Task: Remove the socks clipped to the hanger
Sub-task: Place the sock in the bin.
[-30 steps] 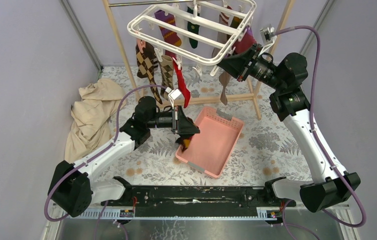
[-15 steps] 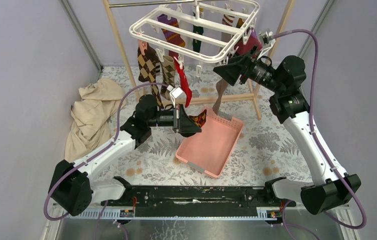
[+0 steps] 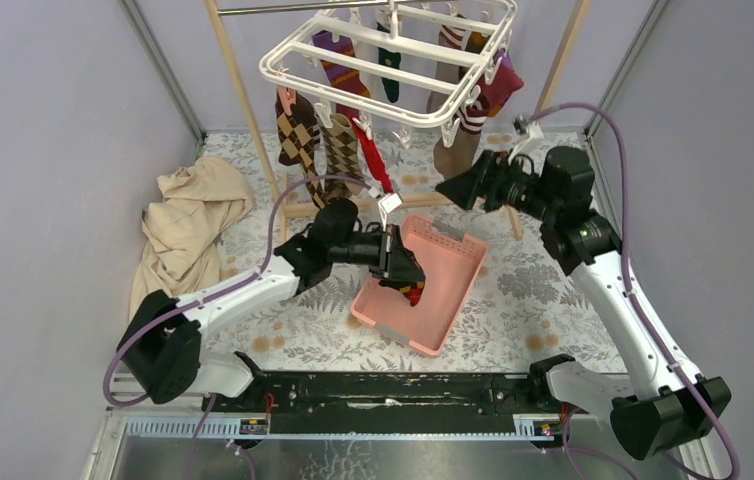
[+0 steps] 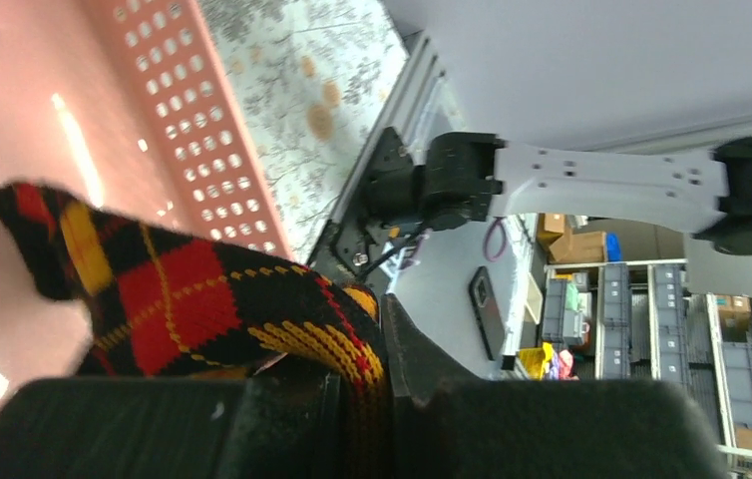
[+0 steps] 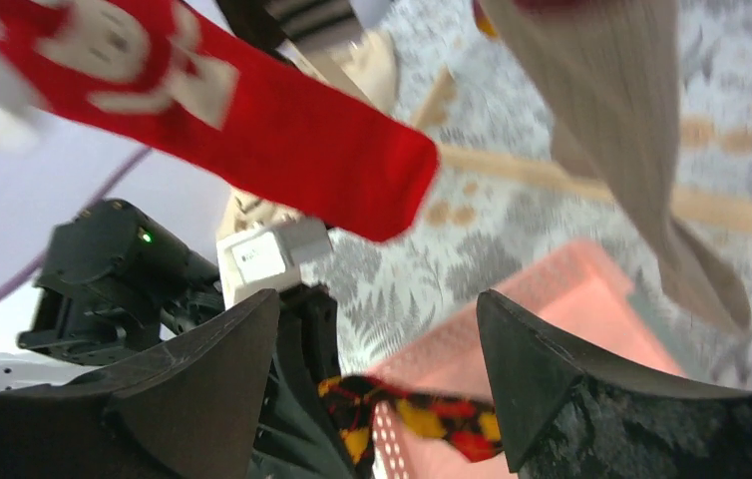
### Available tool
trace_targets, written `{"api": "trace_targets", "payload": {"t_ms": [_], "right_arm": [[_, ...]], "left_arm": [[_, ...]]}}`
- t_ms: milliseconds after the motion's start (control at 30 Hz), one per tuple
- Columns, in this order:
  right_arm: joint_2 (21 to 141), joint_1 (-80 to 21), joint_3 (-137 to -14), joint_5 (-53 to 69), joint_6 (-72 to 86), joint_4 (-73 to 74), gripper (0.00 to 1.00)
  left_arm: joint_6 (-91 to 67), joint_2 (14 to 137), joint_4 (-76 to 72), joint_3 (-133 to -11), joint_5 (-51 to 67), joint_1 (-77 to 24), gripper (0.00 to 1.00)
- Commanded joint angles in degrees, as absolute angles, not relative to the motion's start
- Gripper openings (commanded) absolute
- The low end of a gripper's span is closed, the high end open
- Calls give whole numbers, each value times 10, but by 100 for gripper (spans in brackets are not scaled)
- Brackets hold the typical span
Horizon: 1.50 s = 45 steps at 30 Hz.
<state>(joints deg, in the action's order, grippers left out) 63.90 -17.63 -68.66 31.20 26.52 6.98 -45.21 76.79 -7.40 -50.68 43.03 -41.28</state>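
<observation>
1. Two end effectors in view. Left end effector was clamped on a red-black-yellow argyle sock, over the pink basket at the centre of the bench.
2. Left wrist view: that sock was pinched between the fingers, and its free end lay over the basket floor.
3. Right end effector had jaws apart with nothing between them. It sat at 1 o'clock, just below the near-right corner of the hanger and beside a tan sock.
4. Hanger hung at 12 o'clock between the wooden frame poles.
5. Other socks were clipped on it, including a brown argyle pair and a red one.
6. Beige cloth was heaped at 9 o'clock.
</observation>
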Motion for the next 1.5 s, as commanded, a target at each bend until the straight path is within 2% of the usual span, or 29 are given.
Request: {"api": "trace_targets", "payload": {"t_ms": [0,300,433,467,533,567,967,1467], "right_arm": [[595,-179,-620,281,272,130,80],[567,-179,-547,165,225,195,80],[591,-179,-546,105,204,207,79],[602,-179,-546,94,202,207,79],[625,-179,-548,78,192,204,78],[638,-179,-548,74,188,201,77],[728,-179,-523,57,91,92,73],[835,-179,-542,27,47,92,70]], "left_arm": [[-418,803,-54,-501,368,-434,20],[-391,872,-31,-496,293,-454,50],[-381,872,-12,-493,254,-454,59],[-379,870,-6,-493,245,-454,67],[-373,864,-2,-494,234,-454,96],[-370,860,10,-494,230,-454,98],[-358,738,110,-508,120,-468,99],[-358,694,135,-499,118,-476,99]]}}
